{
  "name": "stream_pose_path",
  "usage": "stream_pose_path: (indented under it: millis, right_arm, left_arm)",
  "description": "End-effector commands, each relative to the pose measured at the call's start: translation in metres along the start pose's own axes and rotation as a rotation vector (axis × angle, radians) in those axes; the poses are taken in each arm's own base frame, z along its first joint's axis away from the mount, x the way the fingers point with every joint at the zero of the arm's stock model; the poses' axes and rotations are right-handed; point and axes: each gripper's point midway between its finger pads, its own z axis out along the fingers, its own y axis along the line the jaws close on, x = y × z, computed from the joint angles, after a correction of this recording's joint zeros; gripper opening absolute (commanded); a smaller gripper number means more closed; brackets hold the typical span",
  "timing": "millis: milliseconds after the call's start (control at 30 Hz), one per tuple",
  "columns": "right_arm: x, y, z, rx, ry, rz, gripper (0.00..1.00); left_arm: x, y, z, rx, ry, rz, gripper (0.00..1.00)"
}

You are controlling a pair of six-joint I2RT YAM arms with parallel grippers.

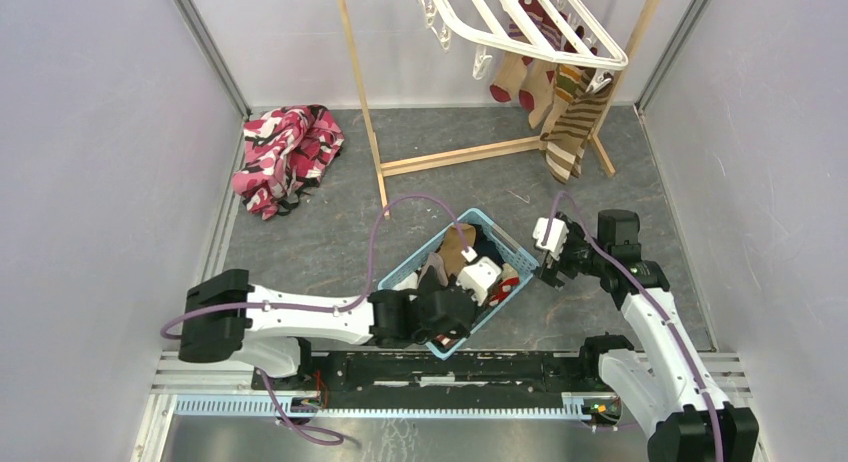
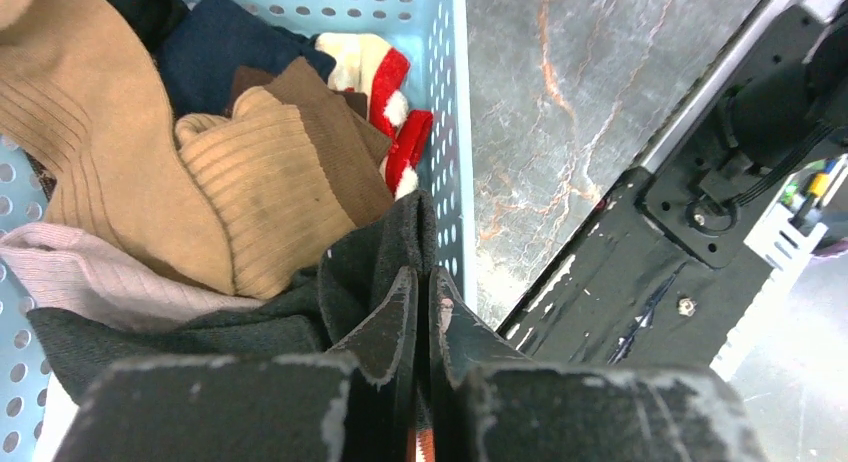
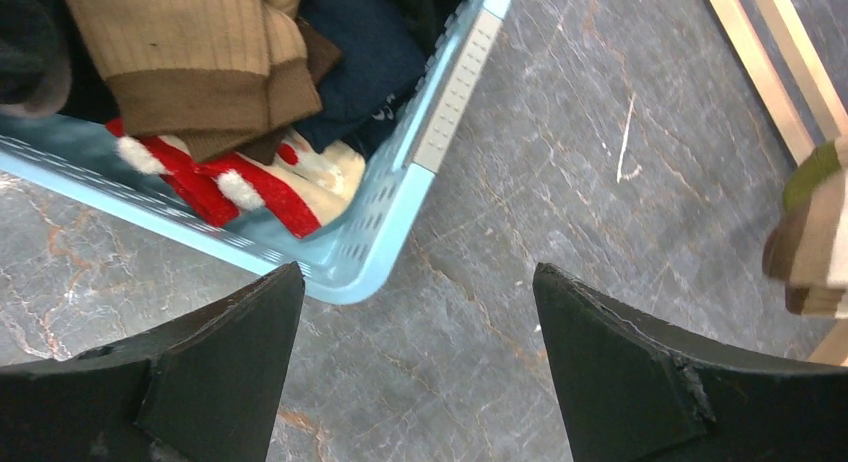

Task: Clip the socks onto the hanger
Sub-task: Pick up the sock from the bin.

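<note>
The white hanger (image 1: pixel 540 27) hangs at the top of the wooden stand, with several socks (image 1: pixel 572 132) clipped at its right end. More socks lie in the light blue basket (image 1: pixel 520 252): tan ones (image 2: pixel 260 182), a red-white cuffed one (image 2: pixel 385 77) and a dark grey sock (image 2: pixel 370 252). My left gripper (image 1: pixel 460 310) is inside the basket, and in the left wrist view it (image 2: pixel 420 282) is shut on a fold of the dark grey sock. My right gripper (image 1: pixel 548 272) is open and empty, low over the floor beside the basket's right corner (image 3: pixel 380 252).
The thin wooden stand (image 1: pixel 450 157) stands behind the basket; its foot shows in the right wrist view (image 3: pixel 770 62). A pink, red and black cloth (image 1: pixel 285 157) lies at the back left. Grey walls close in both sides. The black arm base rail (image 2: pixel 640 282) runs just beside the basket.
</note>
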Motion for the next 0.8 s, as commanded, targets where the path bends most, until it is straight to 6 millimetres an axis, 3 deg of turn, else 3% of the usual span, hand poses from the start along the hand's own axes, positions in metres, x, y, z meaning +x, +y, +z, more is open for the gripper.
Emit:
stream_pose_path:
  millis: [0, 200, 400, 500, 667, 767]
  right_arm:
    - [-0.017, 0.012, 0.004, -0.067, -0.066, -0.066, 0.92]
    - [-0.046, 0.039, 0.005, -0.196, -0.205, -0.223, 0.92]
    - [-0.09, 0.072, -0.015, -0.383, -0.405, -0.449, 0.95]
    - [-0.106, 0.079, -0.019, -0.446, -0.46, -0.443, 0.96]
    - [-0.109, 0.102, -0.007, -0.567, -0.482, -0.407, 0.93]
    - [-0.106, 0.111, 0.004, -0.588, -0.453, -0.367, 0.9]
  left_arm:
    - [-0.046, -0.002, -0.015, 0.104, -0.184, -0.061, 0.04]
    - [-0.069, 0.006, -0.03, 0.27, -0.303, -0.113, 0.04]
    - [-0.066, 0.012, -0.036, 0.347, -0.351, -0.124, 0.03]
    - [-0.064, 0.008, -0.042, 0.408, -0.383, -0.072, 0.03]
    - [-0.058, 0.009, -0.048, 0.442, -0.412, 0.066, 0.03]
    - [-0.064, 0.009, -0.053, 0.458, -0.435, 0.126, 0.04]
